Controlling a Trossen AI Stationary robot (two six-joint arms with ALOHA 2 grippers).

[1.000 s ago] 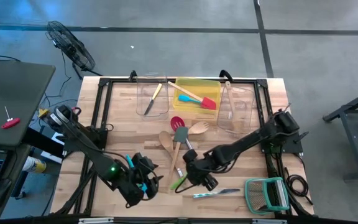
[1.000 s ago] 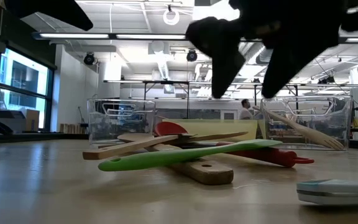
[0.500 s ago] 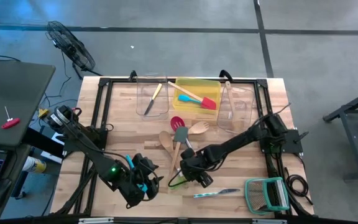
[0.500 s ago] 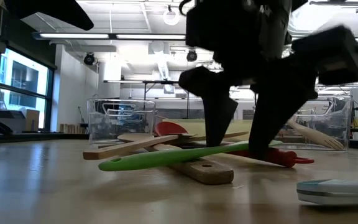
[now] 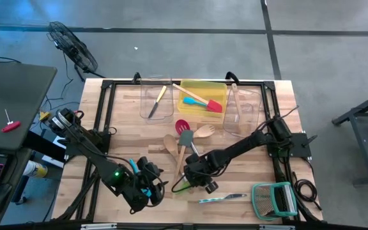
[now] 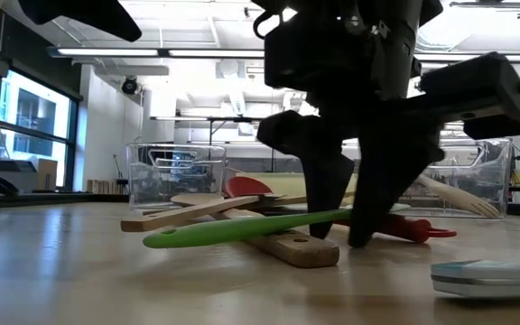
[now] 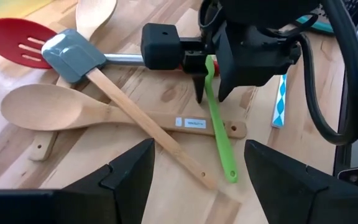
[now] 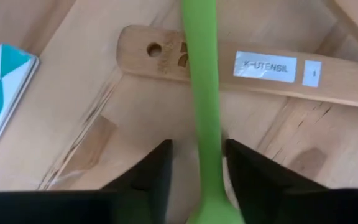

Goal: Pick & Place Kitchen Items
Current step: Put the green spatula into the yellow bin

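Green and slim, the silicone utensil (image 6: 269, 226) lies nearest us in the low view, slanting across a wooden spoon's handle (image 7: 185, 122) that carries a small white label. We see the right gripper (image 7: 209, 93) down over this green handle near the table's front middle, one finger on each side of it with the tips at the wood; in the right wrist view the fingers (image 8: 145, 174) flank the handle closely with thin slivers of gap showing, so we judge the jaws partly closed around it and not clearly clamped. We cannot tell if they press it. Just right of the gripper lies a flat teal-and-white patterned utensil (image 5: 222, 199), and beyond it at the front right corner the green-framed rack (image 5: 274, 199). The left gripper (image 5: 151, 186) waits at the front left, fingers spread, holding nothing. Behind the green piece we find the pile: a grey spatula (image 7: 76, 55) on a wooden handle, a red slotted spoon (image 7: 12, 38), more pale wooden spoons. Farthest back stand three bins, the clear left one (image 5: 145, 105) holding a knife, the yellow one (image 5: 203, 85) holding blue and red spatulas, the clear right one (image 5: 251, 121).
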